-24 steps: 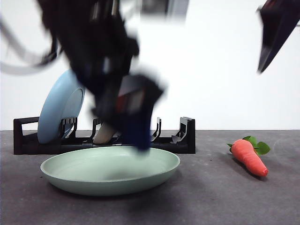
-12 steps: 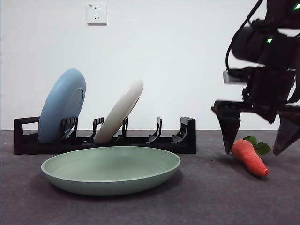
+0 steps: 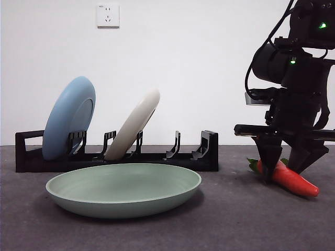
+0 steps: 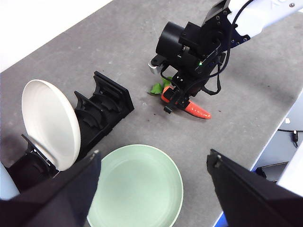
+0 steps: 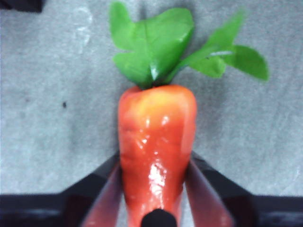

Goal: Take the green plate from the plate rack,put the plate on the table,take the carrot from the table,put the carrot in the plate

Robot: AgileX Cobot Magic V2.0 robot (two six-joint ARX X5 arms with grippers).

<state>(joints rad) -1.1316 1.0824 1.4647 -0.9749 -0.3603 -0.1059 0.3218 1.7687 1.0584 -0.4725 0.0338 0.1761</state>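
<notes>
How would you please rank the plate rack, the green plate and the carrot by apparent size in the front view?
1. Plate rack, widest.
2. Green plate, nearly as wide but nearer the camera, so the top two are unsure.
3. Carrot, clearly smallest, held by the right pincer.

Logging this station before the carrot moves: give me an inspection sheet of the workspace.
Surface: dark grey table, a few small specks near the carrot.
Job's things: green plate flat on the table in front of the plate rack; carrot lying on the table.
Clutter: light blue plate and cream-white plate leaning in the rack.
Grippers: right gripper down at the carrot, jaws against its sides; left gripper raised above the green plate, open.
Cables: black cables on the right arm; a lead beyond the table edge.
Surroundings: white wall, wall socket.
</notes>
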